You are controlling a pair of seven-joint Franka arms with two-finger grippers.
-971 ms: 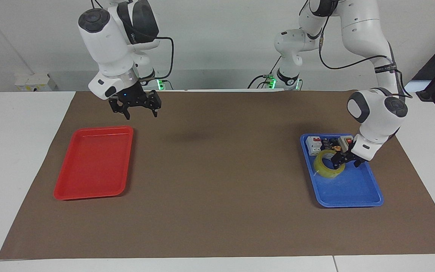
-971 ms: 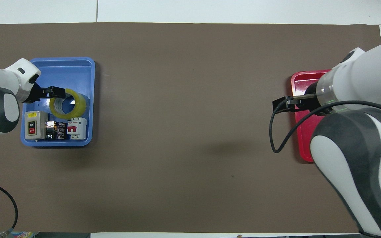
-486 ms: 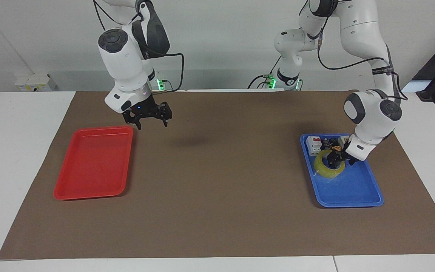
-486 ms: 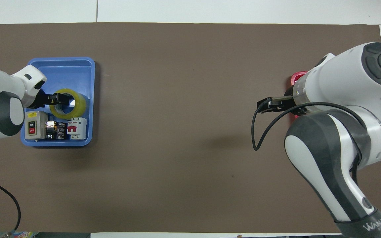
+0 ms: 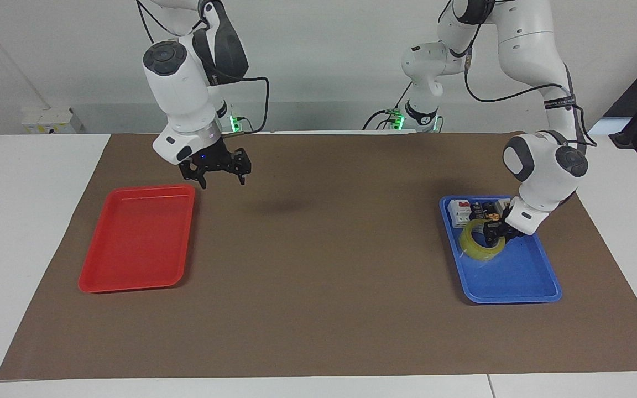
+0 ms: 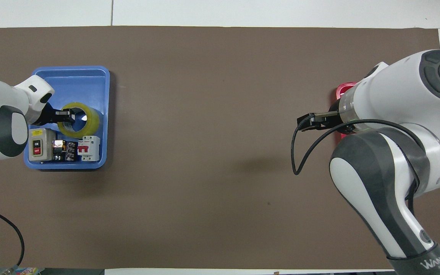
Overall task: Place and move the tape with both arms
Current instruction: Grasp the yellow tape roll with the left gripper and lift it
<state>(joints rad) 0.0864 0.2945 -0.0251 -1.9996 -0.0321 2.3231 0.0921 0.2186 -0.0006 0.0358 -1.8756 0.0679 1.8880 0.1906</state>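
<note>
Your left claw (image 5: 494, 235) straddles the wall of the tape (image 5: 481, 242) in the blue tray (image 5: 517, 276), grip unclear; it's light, stiff, slick, so pinch the wall; right claw (image 5: 216, 166) waits, spread.

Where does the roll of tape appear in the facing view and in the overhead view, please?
Facing view: the tape lies in the blue tray, at the picture's right, with the left end effector at its ring.
Overhead view: the tape is in the same blue tray, at the picture's left.
Shared landmark: the white breaker with a red switch, beside the tape and nearer to the robots.
</note>
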